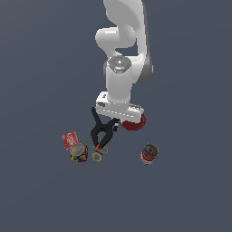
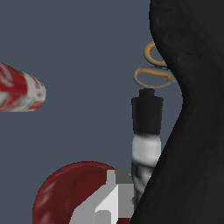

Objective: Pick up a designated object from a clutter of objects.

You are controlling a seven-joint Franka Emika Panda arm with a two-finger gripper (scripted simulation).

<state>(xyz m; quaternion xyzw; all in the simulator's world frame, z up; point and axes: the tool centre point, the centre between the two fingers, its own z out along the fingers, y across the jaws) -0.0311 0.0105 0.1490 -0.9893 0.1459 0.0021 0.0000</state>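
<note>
the arm is pointed straight down, the hand lowered onto the black clamp; its grip cannot be told.

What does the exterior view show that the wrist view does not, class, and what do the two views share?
Only the exterior view shows the whole white arm, the colourful jar, the red box, and the black clamp's full shape with splayed handles and orange tip.

Only the wrist view clearly shows a black-capped marker standing close beside the clamp, which fills one side.

Both show the clamp, the red bowl, the yellow scissor loops and the red-labelled can. Neither view shows whether the pincer is open or shut.
</note>
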